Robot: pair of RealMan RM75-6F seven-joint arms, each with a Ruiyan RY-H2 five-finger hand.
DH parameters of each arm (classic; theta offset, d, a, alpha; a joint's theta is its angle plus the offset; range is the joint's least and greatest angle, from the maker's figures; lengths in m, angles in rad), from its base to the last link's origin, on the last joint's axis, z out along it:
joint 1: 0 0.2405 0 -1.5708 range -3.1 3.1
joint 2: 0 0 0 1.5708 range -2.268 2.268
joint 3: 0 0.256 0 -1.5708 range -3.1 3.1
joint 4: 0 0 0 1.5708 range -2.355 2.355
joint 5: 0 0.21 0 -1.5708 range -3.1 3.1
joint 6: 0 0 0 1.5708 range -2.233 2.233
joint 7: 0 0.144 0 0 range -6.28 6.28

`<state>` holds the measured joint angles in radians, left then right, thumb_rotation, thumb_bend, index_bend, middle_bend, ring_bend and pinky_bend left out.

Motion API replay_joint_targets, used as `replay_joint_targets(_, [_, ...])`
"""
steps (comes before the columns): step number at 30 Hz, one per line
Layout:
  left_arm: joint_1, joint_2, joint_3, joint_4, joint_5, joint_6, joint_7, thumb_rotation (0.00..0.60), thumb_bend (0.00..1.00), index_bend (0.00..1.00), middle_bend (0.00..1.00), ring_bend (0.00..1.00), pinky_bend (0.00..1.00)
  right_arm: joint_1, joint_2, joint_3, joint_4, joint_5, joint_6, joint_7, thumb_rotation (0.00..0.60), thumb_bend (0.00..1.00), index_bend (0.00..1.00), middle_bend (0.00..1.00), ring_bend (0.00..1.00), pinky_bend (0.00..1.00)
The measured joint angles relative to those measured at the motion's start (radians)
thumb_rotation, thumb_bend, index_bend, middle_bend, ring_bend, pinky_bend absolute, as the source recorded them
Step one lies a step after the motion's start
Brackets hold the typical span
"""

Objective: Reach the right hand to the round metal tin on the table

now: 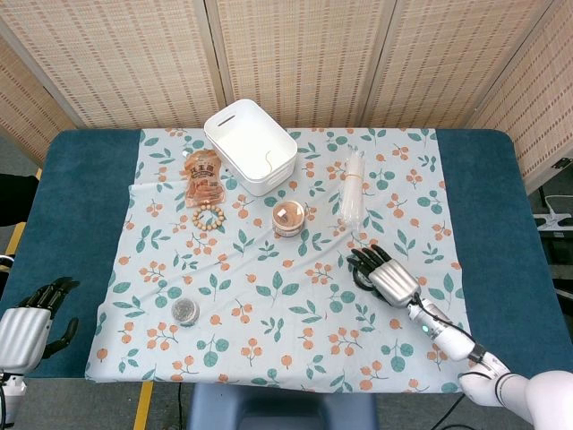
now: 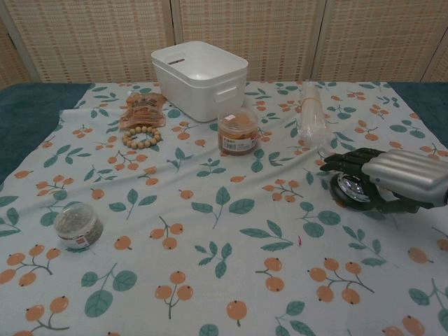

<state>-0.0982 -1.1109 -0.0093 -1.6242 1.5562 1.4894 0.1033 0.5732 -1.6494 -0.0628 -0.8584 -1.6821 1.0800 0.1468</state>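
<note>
right hand (image 2: 392, 178) sits over the round shiny metal tin (image 2: 350, 187), dark fingers (image 2: 346, 161) spread and holding nothing. left hand (image 1: 34, 321) rests loosely curled at the near table (image 1: 72, 197) edge, empty too.

Right hand (image 2: 402, 178): brushed silver back plate, dark green-black fingers (image 2: 346, 162). In the head view its wrist is a slim white and grey forearm w/ a small lit dot, ending in a white rounded elbow. Left hand (image 1: 27, 327): same silver shell, black fingers.
</note>
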Motion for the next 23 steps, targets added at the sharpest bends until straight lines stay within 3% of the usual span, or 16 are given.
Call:
replay_joint_targets(8, [0.000, -0.001, 0.003, -0.003, 0.008, 0.001, 0.007, 0.600, 0.42, 0.20, 0.18, 0.24, 0.47, -0.053, 0.128, -0.004, -0.142, -0.028, 0.181, -0.020, 0.600, 1.00, 0.00, 0.00, 0.00, 0.00])
replay_joint_targets(18, [0.000, -0.002, 0.005, -0.005, 0.010, 0.000, 0.011, 0.600, 0.42, 0.20, 0.18, 0.24, 0.47, -0.260, 0.345, -0.051, -0.315, -0.037, 0.436, -0.110, 0.600, 1.00, 0.00, 0.00, 0.00, 0.00])
replay_joint_targets(23, [0.001, -0.001, 0.004, -0.006, 0.010, 0.004, 0.013, 0.600, 0.42, 0.20, 0.18, 0.24, 0.47, -0.311, 0.380, -0.052, -0.395, 0.012, 0.444, -0.208, 0.600, 1.00, 0.00, 0.00, 0.00, 0.00])
